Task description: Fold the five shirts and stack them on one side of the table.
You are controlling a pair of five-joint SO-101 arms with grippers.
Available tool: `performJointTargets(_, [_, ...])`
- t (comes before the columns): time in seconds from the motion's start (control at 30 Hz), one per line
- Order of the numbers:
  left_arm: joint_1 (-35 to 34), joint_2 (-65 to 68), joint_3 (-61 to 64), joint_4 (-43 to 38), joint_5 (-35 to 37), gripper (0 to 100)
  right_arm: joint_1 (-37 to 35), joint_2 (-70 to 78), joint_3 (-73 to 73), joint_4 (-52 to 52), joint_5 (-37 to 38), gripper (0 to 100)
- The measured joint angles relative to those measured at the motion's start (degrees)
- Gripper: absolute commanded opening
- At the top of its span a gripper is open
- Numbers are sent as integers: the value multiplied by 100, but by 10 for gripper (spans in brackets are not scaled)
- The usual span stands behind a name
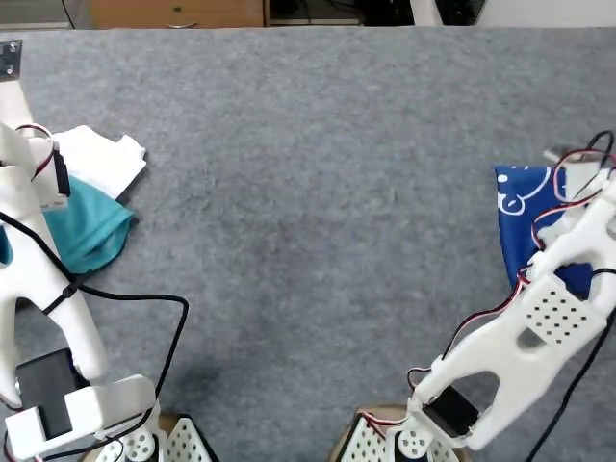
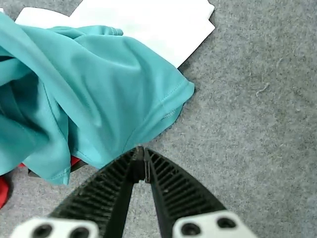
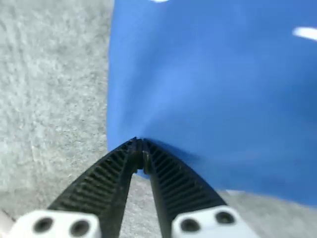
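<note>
2 pincers are closed tip to tip. The left gripper (image 2: 139, 166) hovers over the hem of the crumpled teal jersey shirt (image 2: 99, 89). That shirt lies heaped over a flat white cotton shirt (image 2: 148, 20) at the left edge of the grey felt-covered table (image 1: 318, 192), with a scrap of red cloth (image 2: 2, 191) under it. The right gripper (image 3: 141, 156) appears to pinch the edge of the blue printed shirt (image 3: 208, 84) at the table's right edge. The teal hold looks thin, so a lift could slip the hem free or drag the white shirt askew. Pulling the blue shirt could rumple it or tug it off the edge.
</note>
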Motion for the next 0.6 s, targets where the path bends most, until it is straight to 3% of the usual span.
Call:
performJointTargets(0.3, [-369, 26, -448, 0, -123, 21, -308, -1943, 563, 0, -176, 2])
performJointTargets(0.4, [-677, 308, -387, -229, -589, 33, -457, -2752, 1345, 0, -176, 2])
performJointTargets(0.6, [-1266, 976, -387, -800, -1855, 184, -580, -4352, 3332, 0, -176, 2])
